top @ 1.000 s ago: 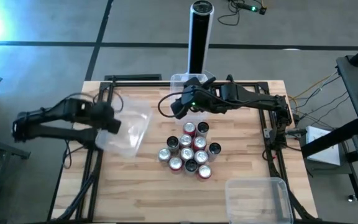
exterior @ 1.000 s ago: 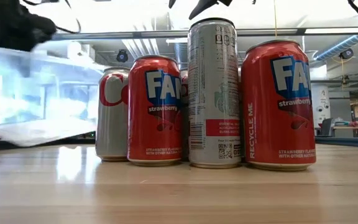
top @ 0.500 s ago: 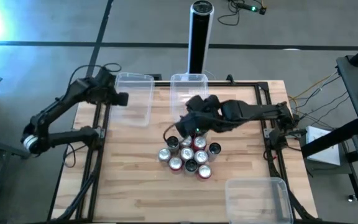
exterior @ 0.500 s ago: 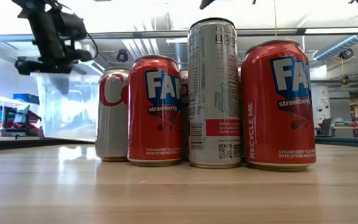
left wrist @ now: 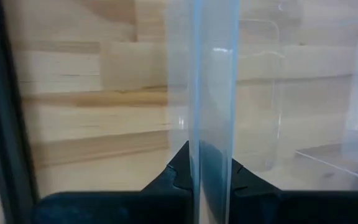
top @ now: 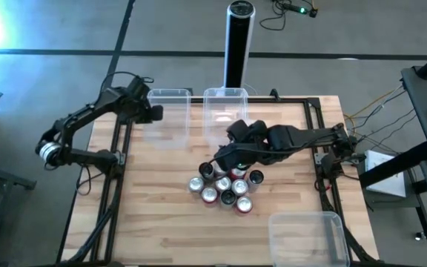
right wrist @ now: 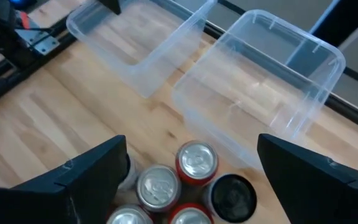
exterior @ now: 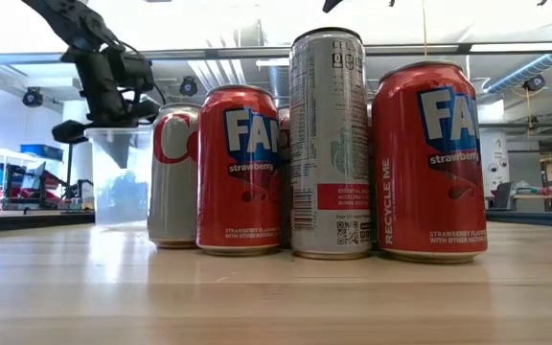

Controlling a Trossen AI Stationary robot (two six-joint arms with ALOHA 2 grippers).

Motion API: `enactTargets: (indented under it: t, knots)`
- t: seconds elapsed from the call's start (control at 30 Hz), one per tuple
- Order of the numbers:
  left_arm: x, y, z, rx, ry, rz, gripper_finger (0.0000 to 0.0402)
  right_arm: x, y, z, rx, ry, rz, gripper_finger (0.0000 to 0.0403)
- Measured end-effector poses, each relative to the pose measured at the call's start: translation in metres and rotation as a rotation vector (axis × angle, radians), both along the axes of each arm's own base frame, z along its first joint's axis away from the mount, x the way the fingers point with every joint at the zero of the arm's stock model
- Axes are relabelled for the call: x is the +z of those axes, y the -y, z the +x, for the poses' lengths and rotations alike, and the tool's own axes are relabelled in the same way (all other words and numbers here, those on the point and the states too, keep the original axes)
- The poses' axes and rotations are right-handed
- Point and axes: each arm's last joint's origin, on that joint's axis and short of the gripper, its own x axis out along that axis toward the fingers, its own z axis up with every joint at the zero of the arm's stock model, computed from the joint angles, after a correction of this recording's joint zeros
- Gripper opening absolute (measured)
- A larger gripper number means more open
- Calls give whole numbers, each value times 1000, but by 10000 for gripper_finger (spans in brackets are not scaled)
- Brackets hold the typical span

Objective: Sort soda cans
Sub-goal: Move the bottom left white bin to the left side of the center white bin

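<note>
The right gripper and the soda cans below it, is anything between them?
Nothing. In the right wrist view the right gripper is wide open directly over the soda cans, with only open air between.

Bright, even overhead light; a blue-white glare bleeds in at the high view's upper-left corner. Behind the cans (exterior: 333,144) the low view is overexposed. The clear bin wall (left wrist: 213,93) is blurred in the left wrist view.
</note>
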Motion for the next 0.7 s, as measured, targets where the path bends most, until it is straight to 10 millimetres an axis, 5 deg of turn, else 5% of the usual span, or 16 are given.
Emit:
enactTargets:
  t: [0.7]
  knots:
    - [-6,-1,19,-39,58,-4,0,-4,-1,3,-34,15,26,359]
